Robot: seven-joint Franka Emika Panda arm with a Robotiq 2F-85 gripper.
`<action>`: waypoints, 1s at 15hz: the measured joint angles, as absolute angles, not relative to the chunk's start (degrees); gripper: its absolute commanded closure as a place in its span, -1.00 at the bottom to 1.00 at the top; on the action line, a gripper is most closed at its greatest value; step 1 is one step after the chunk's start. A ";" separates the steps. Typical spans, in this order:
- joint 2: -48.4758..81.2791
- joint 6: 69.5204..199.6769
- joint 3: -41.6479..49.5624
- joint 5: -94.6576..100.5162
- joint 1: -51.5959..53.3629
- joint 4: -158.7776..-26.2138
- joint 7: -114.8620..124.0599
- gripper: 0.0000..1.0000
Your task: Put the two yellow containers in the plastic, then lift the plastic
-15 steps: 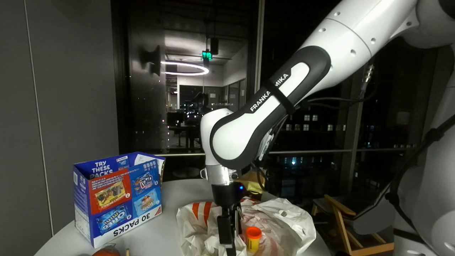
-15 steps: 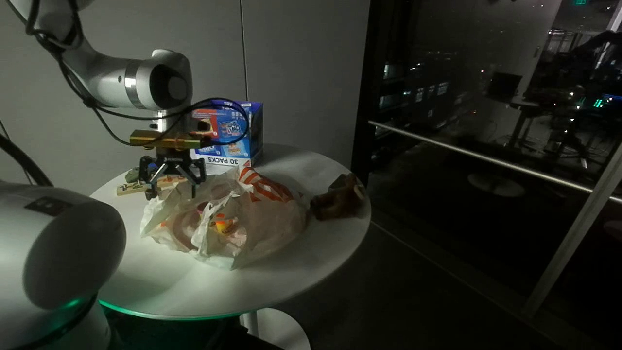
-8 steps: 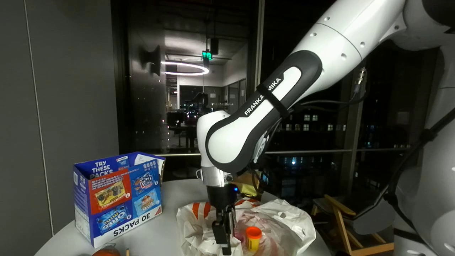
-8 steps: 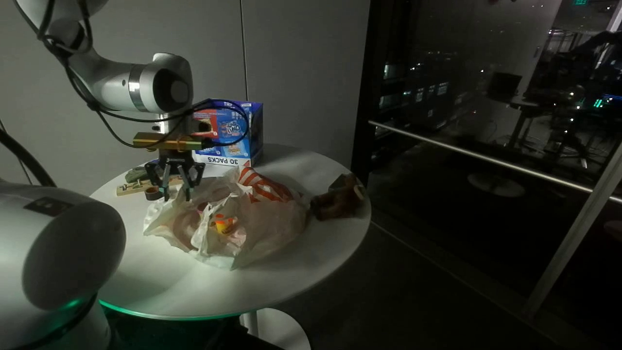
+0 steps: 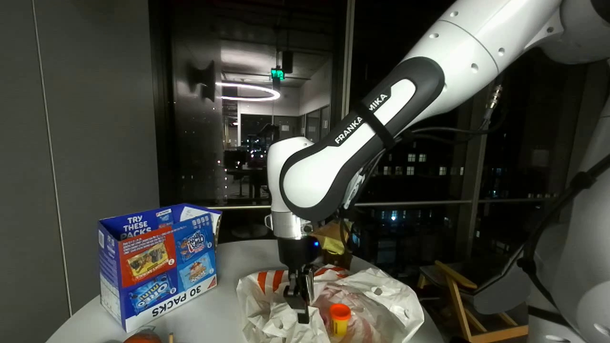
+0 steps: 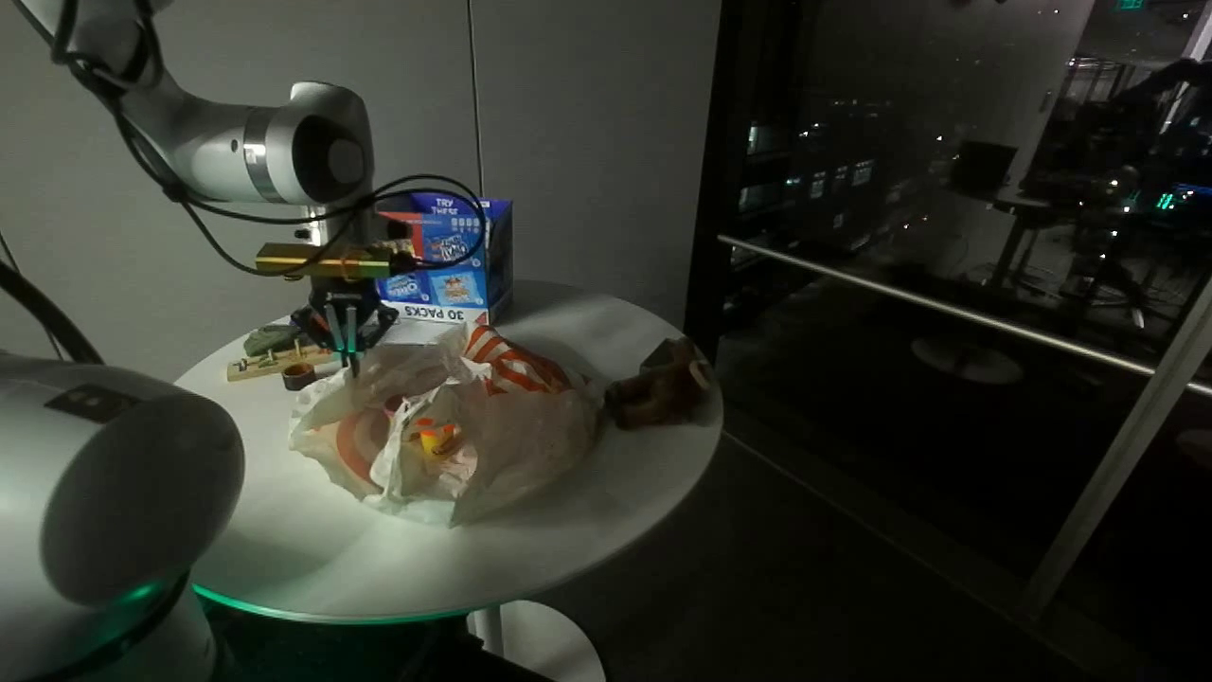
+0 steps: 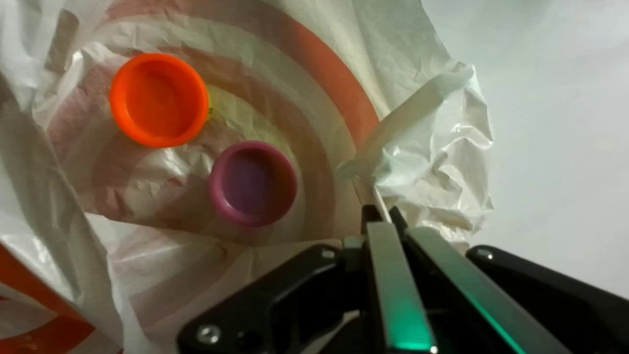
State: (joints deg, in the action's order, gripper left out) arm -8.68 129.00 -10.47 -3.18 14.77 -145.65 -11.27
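Tightly together, the fingers [image 7: 399, 280] of the gripper [image 7: 384, 214] are clenched on a thin fold of the plastic bag [image 7: 432, 142], just in from the bag's outer edge, with the white surface of the round table [image 7: 560, 162] beyond. Near the fingertips, inside the bag, sits a purple-lidded tub [image 7: 253, 184], lid up; its sides are hidden, so their colour cannot be told. Just past it, farther from the fingers, the orange-lidded yellow tub [image 7: 159, 101] stands upright in the bag, the two lids near each other but apart. Around them the bag lies crumpled over the middle of the surface, its orange-red stripes showing. In an exterior view a small round brown thing [image 6: 299, 376] is just beside the bag and a wooden board [image 6: 260, 367] near the surface's edge; a dark green lump [image 6: 272, 339] is on or behind the board, which cannot be told. At the surface's edge by the window [image 6: 900, 426], a brown object [image 6: 658, 388] too blurred to name lies just beside the bag. Toward the edge by the grey wall [image 5: 86, 157], the blue snack carton [image 5: 164, 271] stands in both exterior views, open at the top.
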 measured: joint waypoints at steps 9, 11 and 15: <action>-18.26 127.48 -13.14 9.52 14.40 -146.97 0.06 0.87; -22.42 125.08 -14.82 14.02 14.13 -147.16 4.25 0.85; -29.66 121.08 -17.95 21.83 13.35 -147.20 10.91 0.90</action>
State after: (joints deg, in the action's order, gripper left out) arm -29.66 121.08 -17.95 21.83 13.35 -147.20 10.91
